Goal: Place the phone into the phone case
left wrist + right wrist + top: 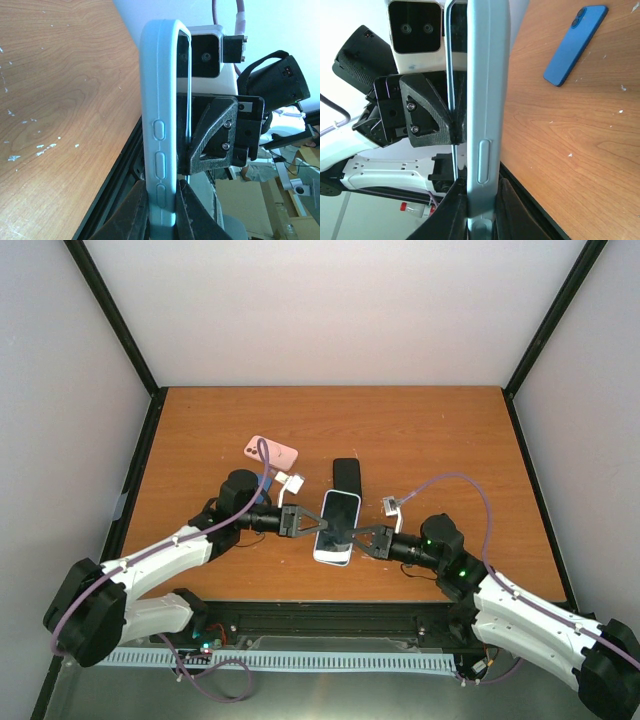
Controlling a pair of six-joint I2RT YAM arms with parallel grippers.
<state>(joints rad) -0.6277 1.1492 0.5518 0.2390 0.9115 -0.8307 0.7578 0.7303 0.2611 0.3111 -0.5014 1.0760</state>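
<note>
Top external | left pincer [308,523] and right pincer [362,536] each pinched shut on a long edge of the light-blue case [337,515], held over the bench [450,440] | dark phone [347,480] lay flat just beyond it | you needed a level, untwisted hold before freeing one arm.

The table [430,430] is wood with a clear grain, smooth and a little shiny, with small white specks. The phone case [160,100] looks like soft, smooth, matt plastic. The left gripper [161,205] and right gripper [481,210] are black matt plastic, slightly grainy. The blue phone [575,44] has a matt back.
</note>
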